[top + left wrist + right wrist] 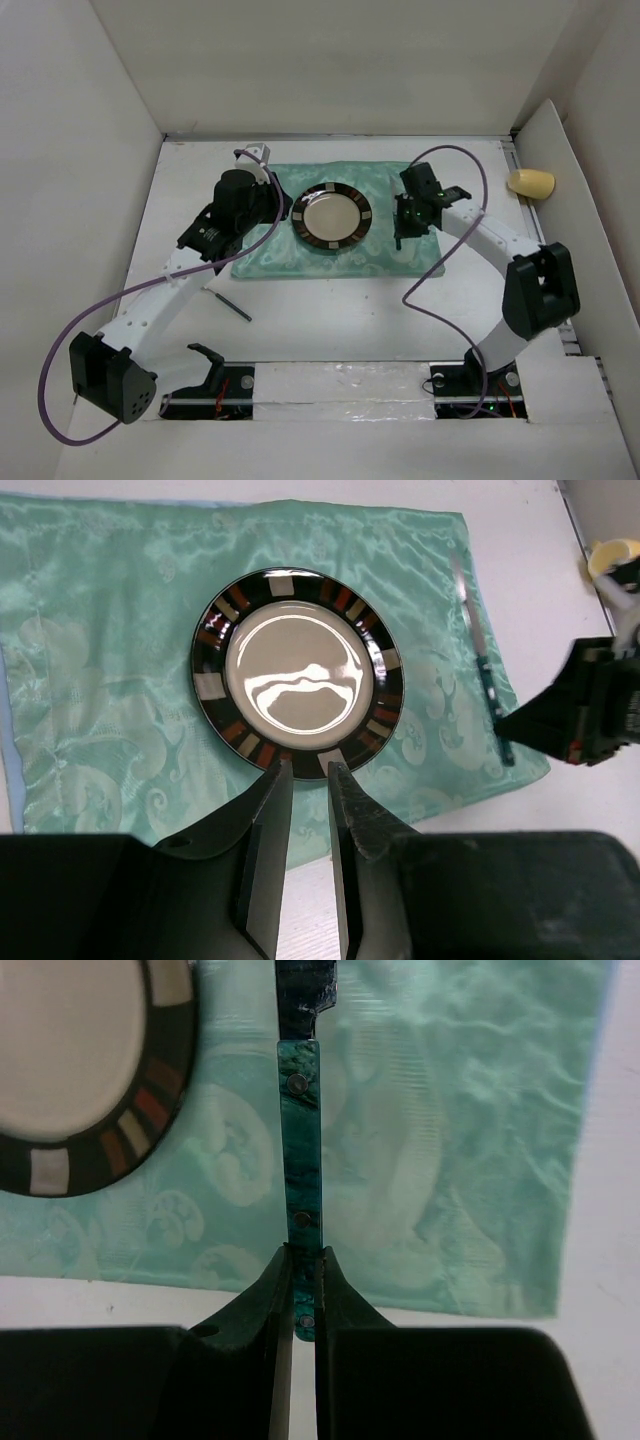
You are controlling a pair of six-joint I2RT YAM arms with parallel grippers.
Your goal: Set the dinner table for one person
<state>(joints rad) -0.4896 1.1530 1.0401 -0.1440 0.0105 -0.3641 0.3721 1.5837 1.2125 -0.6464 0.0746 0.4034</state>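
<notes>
Green-handled knife (300,1130): we are seeing the right pincer (301,1272) clenching its end. We are finding the left pincer (310,775) slightly parted, empty, near the plate (297,670).

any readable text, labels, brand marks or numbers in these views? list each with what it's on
None readable in any view.
Plate: coloured blocks around the rim, no lettering.
Knife: riveted green handle, no stamp visible.
Placemat: woven swirl pattern only.
</notes>
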